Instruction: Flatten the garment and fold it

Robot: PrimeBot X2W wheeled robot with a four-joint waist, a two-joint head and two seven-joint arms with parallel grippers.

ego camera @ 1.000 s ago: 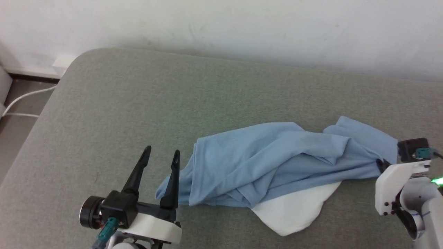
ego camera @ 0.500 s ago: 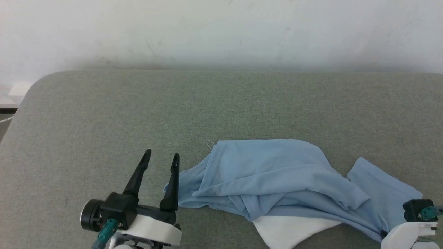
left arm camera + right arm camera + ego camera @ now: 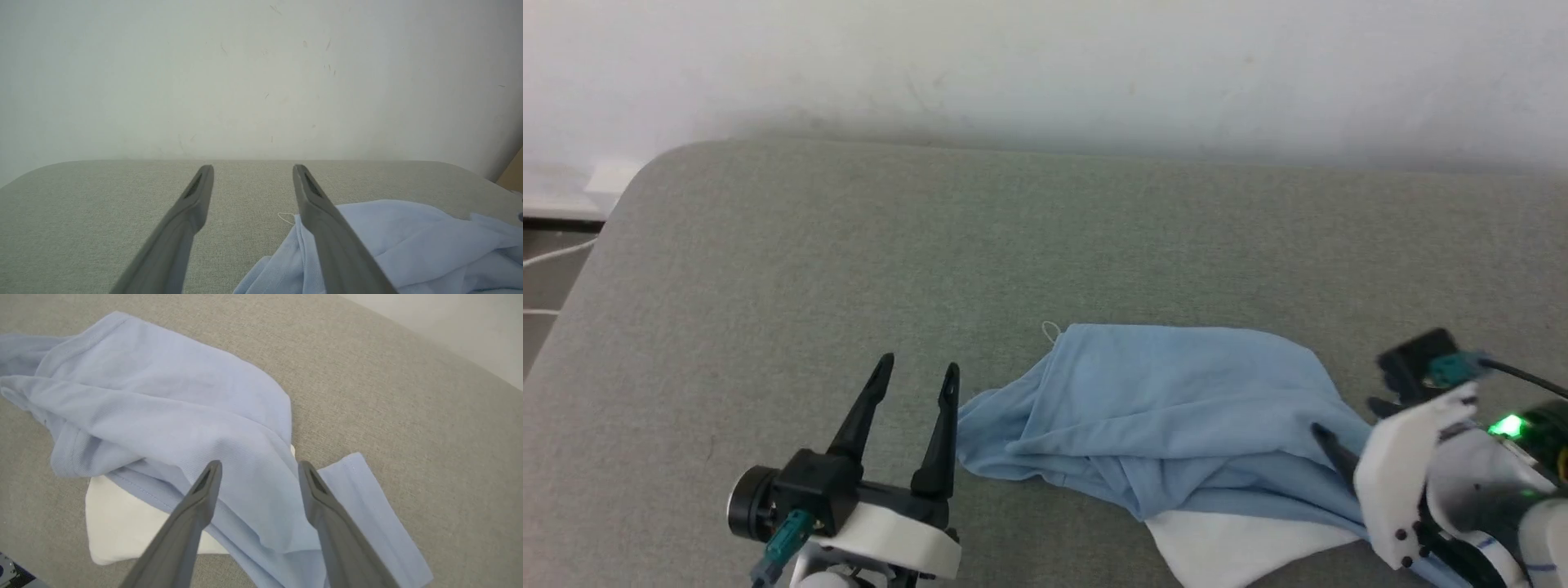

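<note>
- The garment (image 3: 1176, 392), a light blue knit shirt, lay crumpled in loose folds on the near right part of a grey-green padded surface (image 3: 849, 245); a white part (image 3: 1233, 547) stuck out from under its near edge.
- In the right wrist view, a hemmed blue strip (image 3: 367, 506) lay flat on the surface beside the bunched cloth (image 3: 163, 400).
- The right gripper (image 3: 1343, 415) hung over the garment's right end, its fingers spread apart and clasping nothing; blue fabric lay beneath them.
- The left gripper (image 3: 920, 363) stood just beside the garment's left end, jaws wide and empty, one finger (image 3: 327, 228) next to the cloth's edge (image 3: 408, 237).
- A pale wall (image 3: 1013, 65) rose behind the surface.
</note>
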